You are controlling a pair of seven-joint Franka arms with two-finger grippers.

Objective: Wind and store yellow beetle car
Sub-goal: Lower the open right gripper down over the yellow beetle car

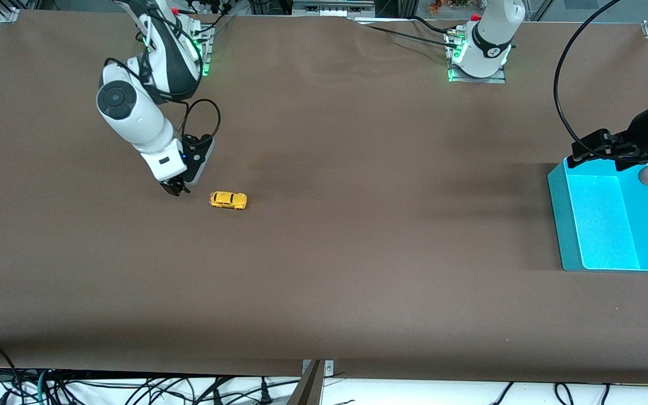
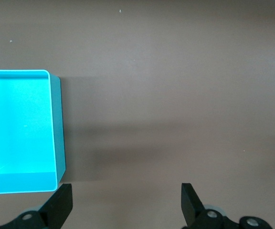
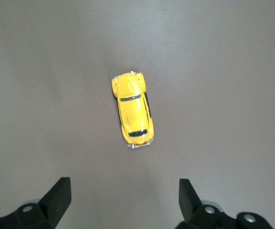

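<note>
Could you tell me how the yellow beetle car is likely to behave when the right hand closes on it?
The yellow beetle car stands on its wheels, so a nudge would probably roll it. Its rounded, glossy body may slip between the fingers. It looks small, likely light.

The table [image 1: 358, 253] wears a brown covering, matt and slightly rippled like paper or thin felt. The yellow beetle car [image 1: 228, 199] has a glossy painted shell, a little scuffed on the roof, with bright chrome-like trim at its bumpers. The cyan bin [image 1: 561, 225] near the left arm's end looks like smooth plastic, faintly grainy inside. The arms have shiny white casings; both grippers' fingers [image 3: 56, 198] are matt black.
</note>
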